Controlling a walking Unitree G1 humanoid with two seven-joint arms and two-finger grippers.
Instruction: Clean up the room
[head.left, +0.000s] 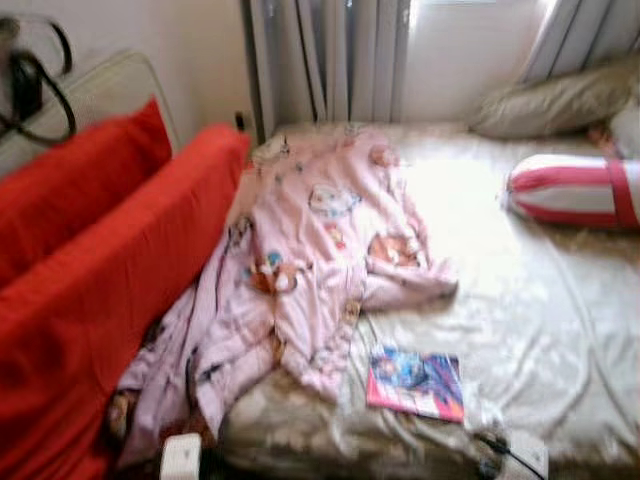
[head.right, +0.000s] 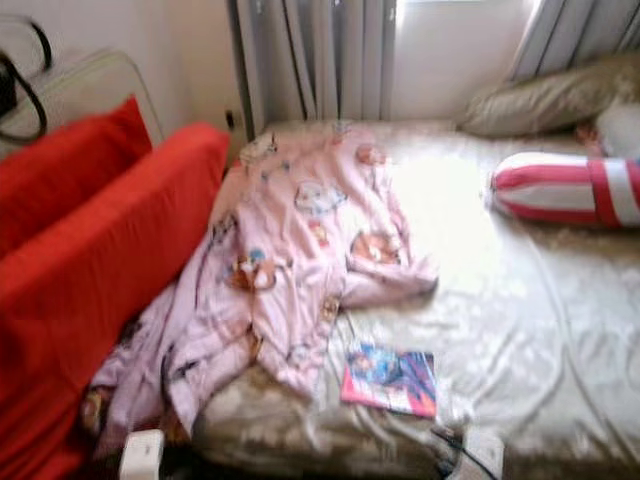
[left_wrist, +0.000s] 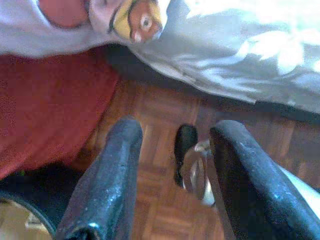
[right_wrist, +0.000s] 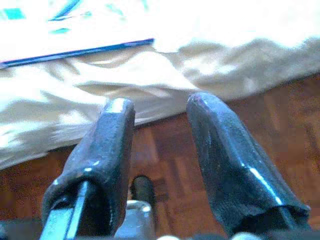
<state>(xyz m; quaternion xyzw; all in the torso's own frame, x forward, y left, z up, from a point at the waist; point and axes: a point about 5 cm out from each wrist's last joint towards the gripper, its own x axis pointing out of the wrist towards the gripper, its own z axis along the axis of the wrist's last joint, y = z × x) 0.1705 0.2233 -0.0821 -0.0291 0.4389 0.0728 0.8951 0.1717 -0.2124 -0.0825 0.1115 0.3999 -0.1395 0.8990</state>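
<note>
— While the robot stands at the foot of the bed (head.left: 560, 330), which hand is closer to the mess?
— Start on the left. The left gripper (left_wrist: 172, 175) hangs high over the wood floor (left_wrist: 160, 210), with its two fingers spread apart and nothing between them. The pink blanket (head.left: 300, 260) is just below and ahead of it, spilling off the bed edge beside the red cushion (head.left: 90, 290).
— Which way does the blanket lie?
— It runs long, from near that hand away toward the curtains (head.left: 330, 60). So I think the left hand should reach down and forward for the near end.
— And the right hand?
— The right gripper (right_wrist: 160, 150) is high over the floor too, fingers apart and empty. The book (head.left: 416, 384) lies flat on the sheet, just below and ahead of it, so that hand is nearer the book. The striped bolster (head.left: 570, 190) and the pillow (head.left: 560, 100) are far ahead of it.
— Any words to read?
— No. The book cover is bright pink and blue, but too blurry. The blanket has cartoon pictures, no letters I can make out.
</note>
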